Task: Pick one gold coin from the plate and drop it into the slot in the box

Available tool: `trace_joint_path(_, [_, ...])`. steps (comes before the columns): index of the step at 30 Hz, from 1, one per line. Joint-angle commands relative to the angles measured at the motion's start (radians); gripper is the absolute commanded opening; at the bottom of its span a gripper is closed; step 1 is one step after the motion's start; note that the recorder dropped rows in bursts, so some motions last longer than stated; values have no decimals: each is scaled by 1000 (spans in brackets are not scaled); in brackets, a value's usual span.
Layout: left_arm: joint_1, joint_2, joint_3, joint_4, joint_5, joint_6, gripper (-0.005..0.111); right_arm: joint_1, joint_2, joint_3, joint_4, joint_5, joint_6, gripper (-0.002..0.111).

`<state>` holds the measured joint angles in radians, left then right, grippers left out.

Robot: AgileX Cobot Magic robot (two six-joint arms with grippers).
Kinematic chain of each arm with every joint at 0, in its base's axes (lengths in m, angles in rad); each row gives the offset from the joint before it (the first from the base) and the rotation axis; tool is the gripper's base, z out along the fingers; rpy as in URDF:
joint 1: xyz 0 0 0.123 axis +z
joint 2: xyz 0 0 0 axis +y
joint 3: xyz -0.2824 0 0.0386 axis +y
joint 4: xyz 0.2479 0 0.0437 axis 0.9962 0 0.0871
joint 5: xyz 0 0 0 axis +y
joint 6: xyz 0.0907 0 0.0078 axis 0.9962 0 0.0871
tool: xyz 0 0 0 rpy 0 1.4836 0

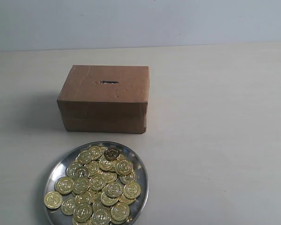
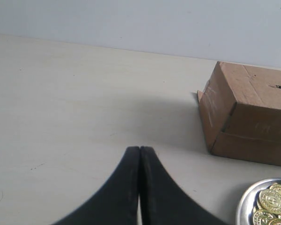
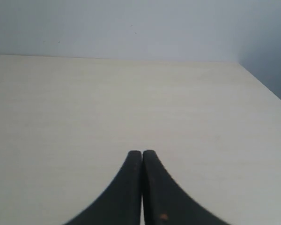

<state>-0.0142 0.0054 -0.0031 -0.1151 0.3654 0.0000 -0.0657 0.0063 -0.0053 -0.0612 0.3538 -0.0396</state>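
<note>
A round silver plate (image 1: 139, 173) sits near the front of the table, heaped with several gold coins (image 1: 99, 185). One coin (image 1: 53, 200) hangs over its left rim. Behind it stands the brown cardboard box (image 1: 104, 98) with a dark slot (image 1: 108, 82) in its top. Neither arm shows in the exterior view. The left gripper (image 2: 139, 148) is shut with nothing in it, over bare table, apart from the box (image 2: 246, 115) and the plate's rim (image 2: 243, 206). The right gripper (image 3: 142, 152) is shut and empty, with only table ahead of it.
The pale table (image 1: 215, 117) stretches wide on both sides of the box, ending at a grey wall (image 1: 140, 21) behind. The right wrist view shows the table's far corner edge (image 3: 264, 84).
</note>
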Motion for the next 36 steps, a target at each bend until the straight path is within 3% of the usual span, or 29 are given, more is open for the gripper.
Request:
trace_joint_path(1, [-5,-5,3,3,-9,0,0,-4,-6,5,30,-73,0,0])
trace_joint_path(9, [-5,-5,3,3,-7,0,0,-4,-6,5,32,-311,0,0])
trace_joint_path(17, [-5,-5,3,3,-7,0,0,-4,-6,5,54,-390,16,0])
trace_joint_path(19, [-5,-5,3,3,-7,0,0,-4,-6,5,93,-482,59,0])
trace_joint_path(24, [-5,-5,3,3,-7,0,0,-4,-6,5,270,-655,402,0])
trace_joint_path(32, [-5,-5,3,3,-7,0,0,-4,-6,-62,177,-623,495,0])
trace_joint_path(36, [-5,-5,3,3,-7,0,0,-4,26,-190,37,-354,575,0])
